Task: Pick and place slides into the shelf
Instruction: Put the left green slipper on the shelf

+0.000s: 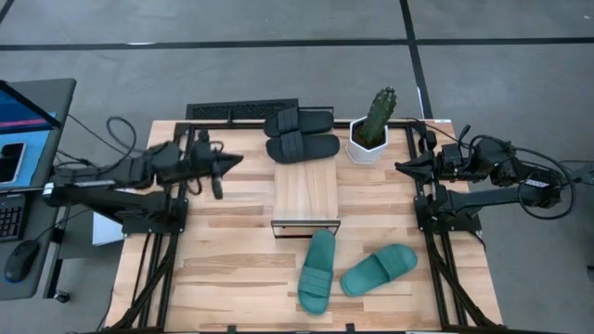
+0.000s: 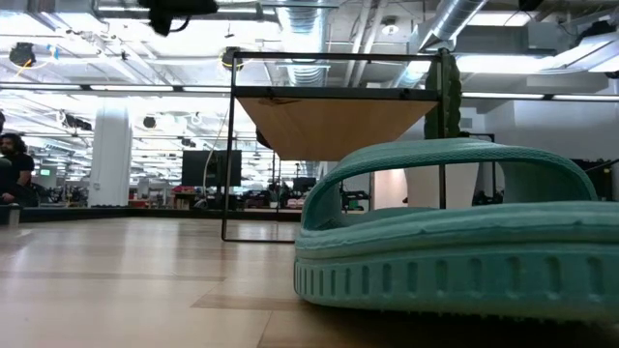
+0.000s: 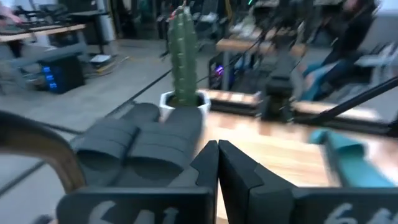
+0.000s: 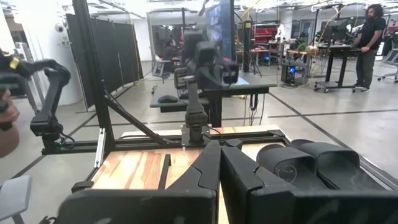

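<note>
Standing at the middle of the table (image 1: 232, 278), the shelf (image 1: 305, 190) is seen with its light-wood top bare toward the near end, while two black slides (image 1: 299, 134) are lain side by side at its far end. Just beside them a potted cactus (image 1: 373, 127) is placed, close to the shelf's far right corner. Two teal slides (image 1: 357, 269) are left on the table in front of the shelf, apart from each other and angled. The left gripper (image 1: 230, 161) is held above the table to the left of the shelf, fingers pressed together, empty. The right gripper (image 1: 403, 166) is held likewise at the right, closed on nothing. A monitor (image 1: 20, 130) is set on a side desk.
</note>
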